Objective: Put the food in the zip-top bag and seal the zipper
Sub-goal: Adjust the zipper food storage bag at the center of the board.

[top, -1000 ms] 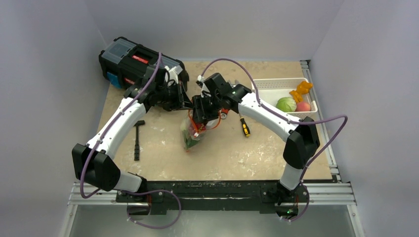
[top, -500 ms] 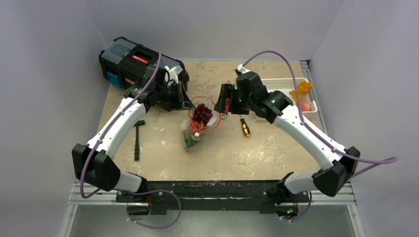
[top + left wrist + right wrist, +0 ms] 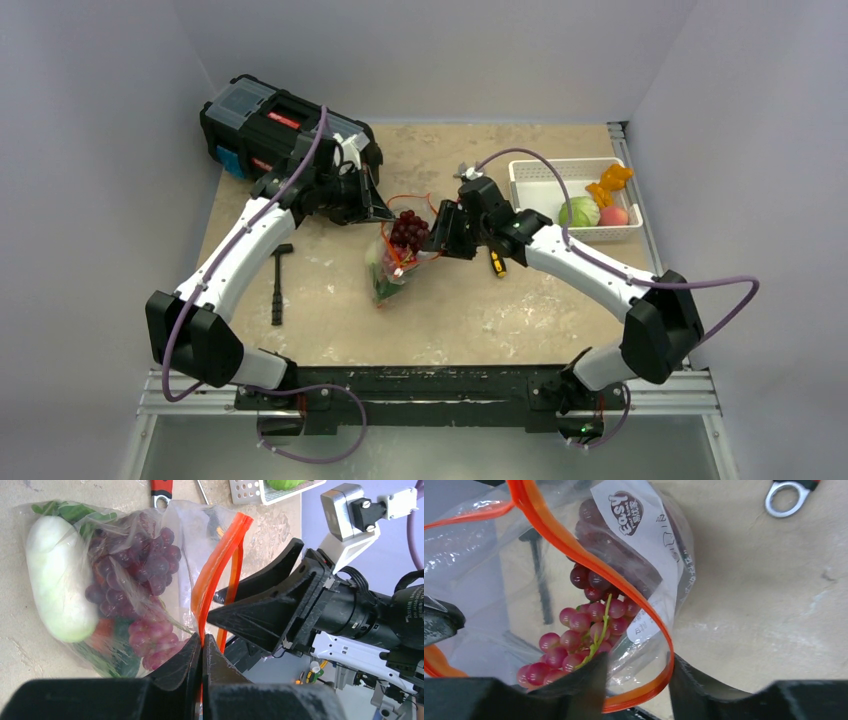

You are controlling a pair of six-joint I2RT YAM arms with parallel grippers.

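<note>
Nearest me, both arms rise from the six o'clock edge of the table and lean in toward its middle. A black hammer lies alone at about eight o'clock from the centre.

The zip-top bag sits just left of centre. Its closed end is on the table and its mouth is lifted toward twelve o'clock. Through the clear plastic I see a white-green radish and leafy greens. The dark grape bunch is piled just inside the mouth.

The left gripper comes in at the mouth's ten o'clock side. Its fingers are pressed together, pinching the red-orange zipper at one point. From there the strip bows out into an open loop.

The right gripper reaches in from three o'clock with its jaws spread. The far bend of that loop runs through the gap between them. Whether the fingers actually touch the plastic I cannot tell.

Just past the right gripper, at the bag's three o'clock, a yellow-black screwdriver lies partly under the forearm. A red-handled wrench lies just beyond the bag.

Farther off at two o'clock, a white slotted basket holds a green cabbage, a pink-red fruit and orange pieces.

At the far ten o'clock corner sits a black toolbox.
</note>
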